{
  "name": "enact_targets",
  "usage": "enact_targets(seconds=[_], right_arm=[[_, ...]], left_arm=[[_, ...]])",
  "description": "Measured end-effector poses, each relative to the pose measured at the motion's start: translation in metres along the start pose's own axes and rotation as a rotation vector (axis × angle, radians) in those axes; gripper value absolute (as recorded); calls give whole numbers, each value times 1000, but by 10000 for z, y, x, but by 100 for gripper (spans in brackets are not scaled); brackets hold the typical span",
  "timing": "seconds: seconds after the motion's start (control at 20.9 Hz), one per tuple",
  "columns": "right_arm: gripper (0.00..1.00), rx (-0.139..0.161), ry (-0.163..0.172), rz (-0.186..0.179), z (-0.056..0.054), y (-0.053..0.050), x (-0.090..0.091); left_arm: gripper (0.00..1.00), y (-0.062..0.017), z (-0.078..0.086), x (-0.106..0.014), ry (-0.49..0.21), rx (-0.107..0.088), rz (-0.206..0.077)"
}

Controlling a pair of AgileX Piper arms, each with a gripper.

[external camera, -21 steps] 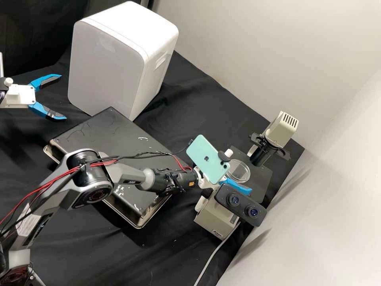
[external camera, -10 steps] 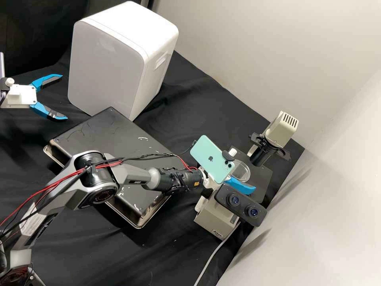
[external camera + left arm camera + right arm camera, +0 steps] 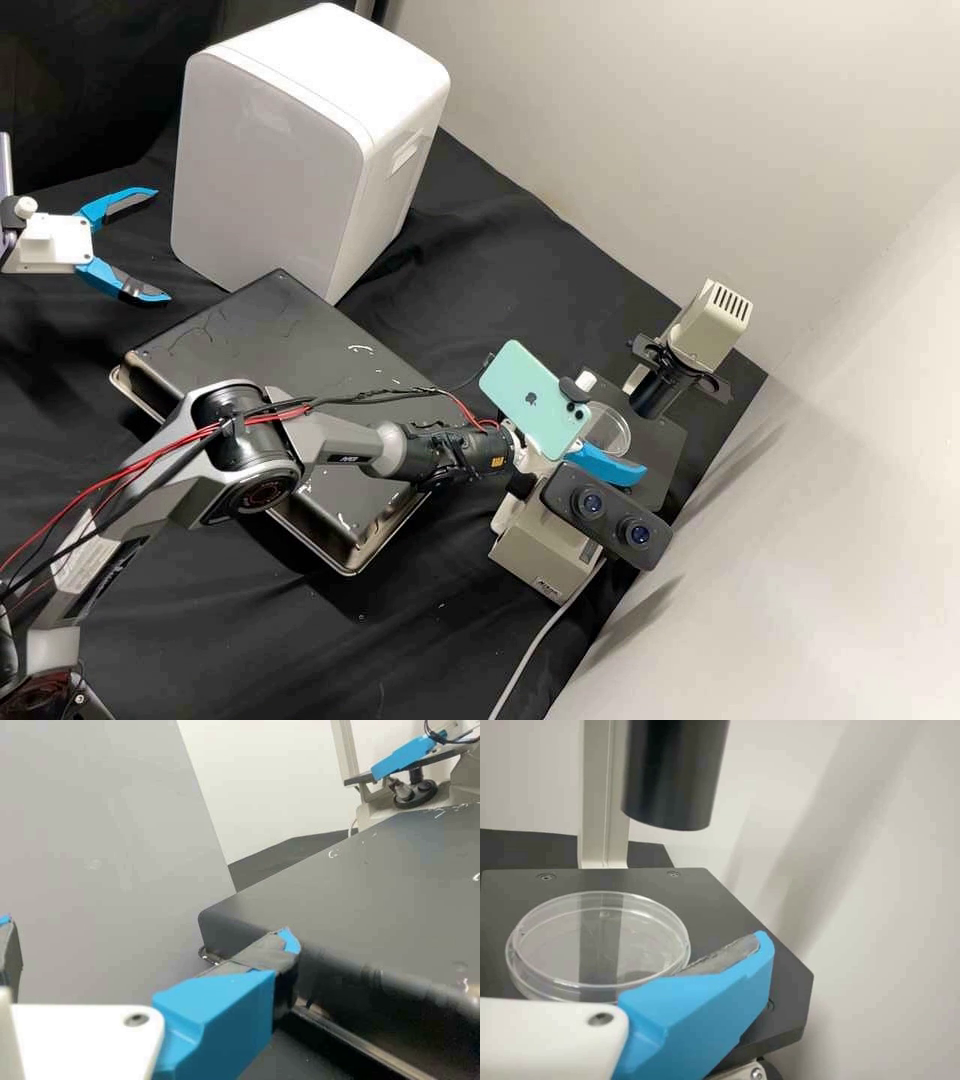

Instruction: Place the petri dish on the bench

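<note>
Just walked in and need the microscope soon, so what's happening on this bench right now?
The right tool, open, is at the clear petri dish, which lies on the microscope stage, not lifted yet; one blue finger sits beside its rim. The left tool hangs open above the bench near the white box, holding nothing.

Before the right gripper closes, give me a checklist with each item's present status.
1. Right gripper open: ok.
2. Petri dish flat on the microscope stage: ok.
3. One blue finger alongside the dish rim: ok.
4. Opposite finger past the dish's other side: cannot tell.
5. Gap between the dish and the dark cylinder above it, probably enough for a lift: ok.
6. Left gripper open, far off beside the white box: ok.
</note>
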Motion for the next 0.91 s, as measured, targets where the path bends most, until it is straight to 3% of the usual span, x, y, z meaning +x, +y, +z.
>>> enact_targets(seconds=[0.1, 0.34, 0.91], right_arm=[[0, 21, 0, -2, 3, -6, 3], [0, 26, 7, -11, 6, -28, 10], [0, -1, 28, -28, -18, -66, 14]], left_arm=[[100, 0, 0, 0, 0, 0, 0], [100, 0, 0, 0, 0, 0, 0], [100, 0, 0, 0, 0, 0, 0]])
